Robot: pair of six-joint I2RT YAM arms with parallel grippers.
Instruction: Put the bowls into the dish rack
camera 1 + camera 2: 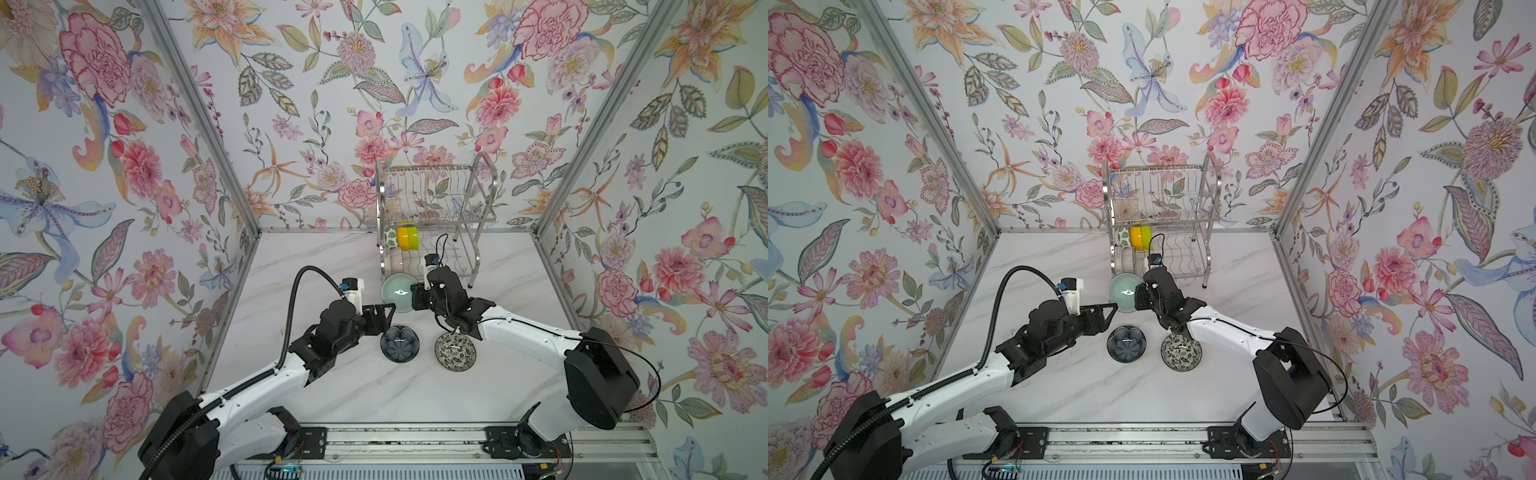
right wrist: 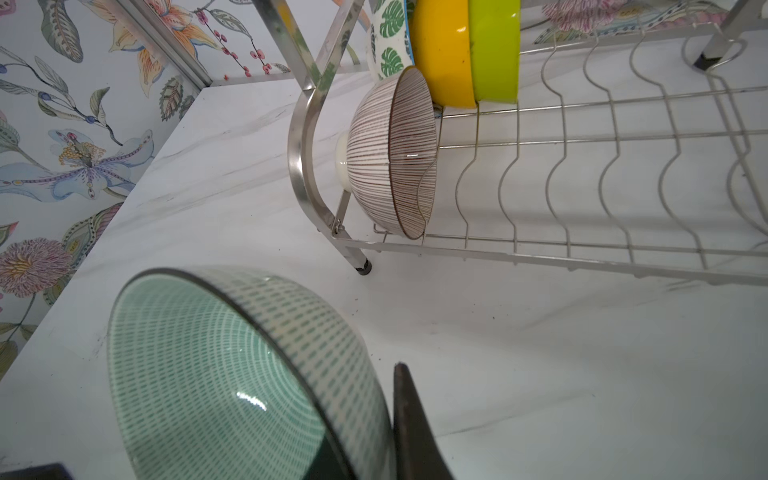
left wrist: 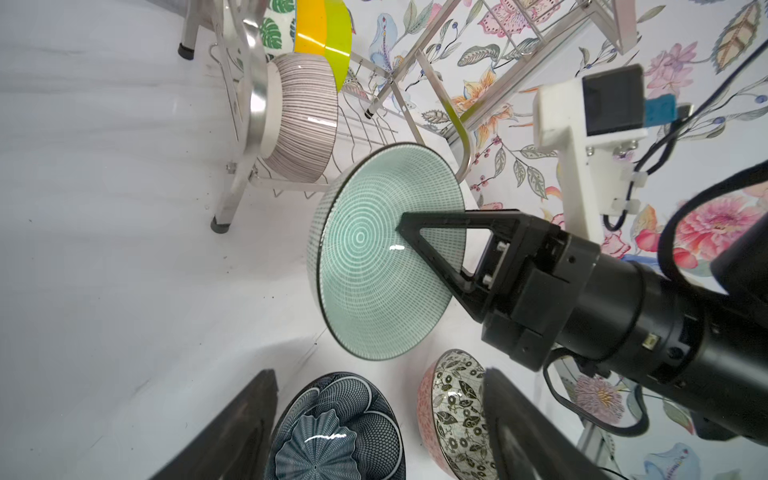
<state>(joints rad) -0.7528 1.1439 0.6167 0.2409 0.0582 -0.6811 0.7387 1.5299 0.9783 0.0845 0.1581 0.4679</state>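
The right gripper [image 1: 417, 296] pinches the rim of the pale green bowl [image 1: 395, 294], held on edge over the back half of the counter [image 1: 332, 374], just in front of the dish rack [image 1: 436, 216]. It should slip the bowl into the empty slot beside the striped bowl [image 2: 390, 158]. The left gripper [image 1: 388, 318], fingers spread, should close on the bowl's rim to take it over.

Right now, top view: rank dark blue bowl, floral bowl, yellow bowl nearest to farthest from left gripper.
1. dark blue bowl, on the table right by the left gripper.
2. floral bowl, on the table, further right.
3. yellow bowl, in the dish rack at the back.
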